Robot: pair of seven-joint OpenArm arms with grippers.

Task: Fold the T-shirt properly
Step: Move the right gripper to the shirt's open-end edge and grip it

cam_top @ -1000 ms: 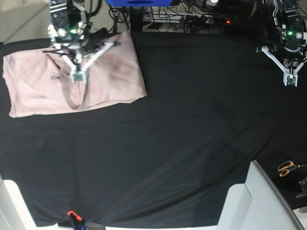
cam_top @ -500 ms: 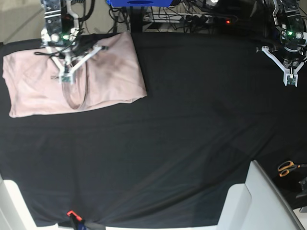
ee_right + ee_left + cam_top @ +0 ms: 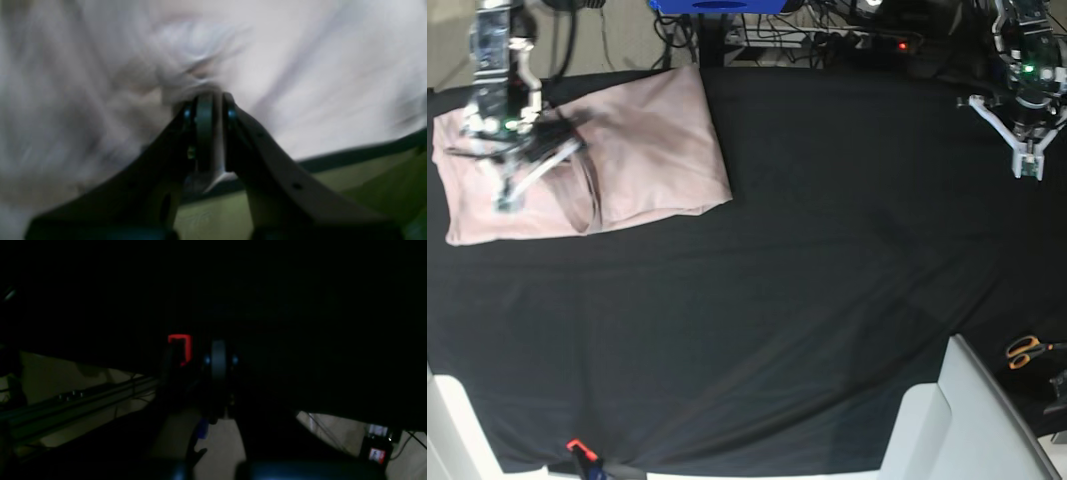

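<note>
Mostly, the bench (image 3: 807,300) is covered in black cloth. At its far left the T-shirt (image 3: 647,150) is laid folded in a block. Above its left part the right pincer (image 3: 503,200) is held pressed together, perhaps for smoothing. At the far right, the left pincer (image 3: 1027,168) is parked, closed too.

Plain pale pink short-sleeved cotton T-shirt (image 3: 652,150) lies folded into a rough rectangle at the far left corner of the table, flat, long side running left to right. Collar band shows as a curved loop near the fold's middle. Right wrist view: blurred pale fabric (image 3: 300,66), softly wrinkled.
</note>
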